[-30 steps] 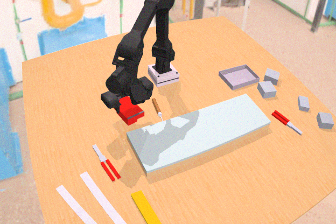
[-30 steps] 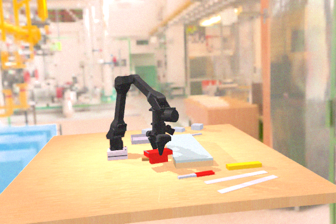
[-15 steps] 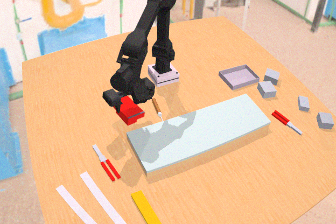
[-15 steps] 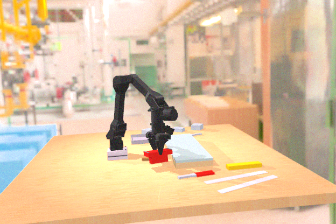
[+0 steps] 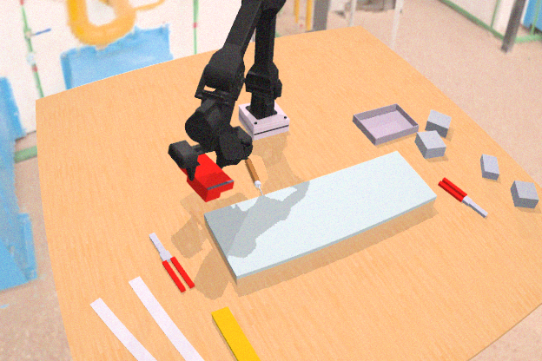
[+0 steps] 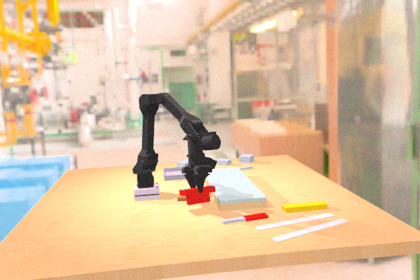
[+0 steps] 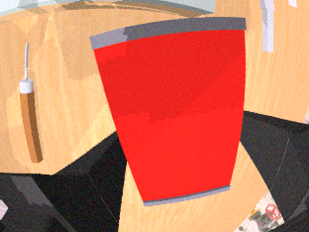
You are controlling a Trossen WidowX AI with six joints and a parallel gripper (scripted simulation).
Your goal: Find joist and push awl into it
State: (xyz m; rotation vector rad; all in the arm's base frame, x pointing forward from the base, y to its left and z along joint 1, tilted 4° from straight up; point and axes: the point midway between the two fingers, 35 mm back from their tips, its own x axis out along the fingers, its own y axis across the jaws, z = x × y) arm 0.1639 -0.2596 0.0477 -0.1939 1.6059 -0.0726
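The red stud finder point(image 5: 208, 176) point(image 6: 198, 198) point(image 7: 178, 99) is between the fingers of my gripper point(image 5: 208, 168) point(image 6: 196, 188) point(image 7: 180, 126), which is shut on it. It hangs a little above the table, just off the panel's left end on the robot's side. The pale blue floor panel point(image 5: 346, 200) point(image 6: 235, 180) lies flat, with the arm's shadow over its left part. The awl point(image 5: 252, 171) point(image 6: 182, 198) point(image 7: 31, 126) lies on the table between the stud finder and the panel, its tip toward the panel. The tray point(image 5: 385, 124) point(image 6: 173, 178) is empty. The joist is hidden.
Red-handled pliers point(image 5: 181, 272) point(image 6: 256, 217) lie off the panel's left end, and another pair point(image 5: 453, 190) off its right end. Several grey blocks point(image 5: 430, 143) point(image 6: 246, 158) stand near the tray. White strips point(image 5: 159, 318) point(image 6: 295, 221) and a yellow bar point(image 5: 235, 333) point(image 6: 305, 206) lie at the front.
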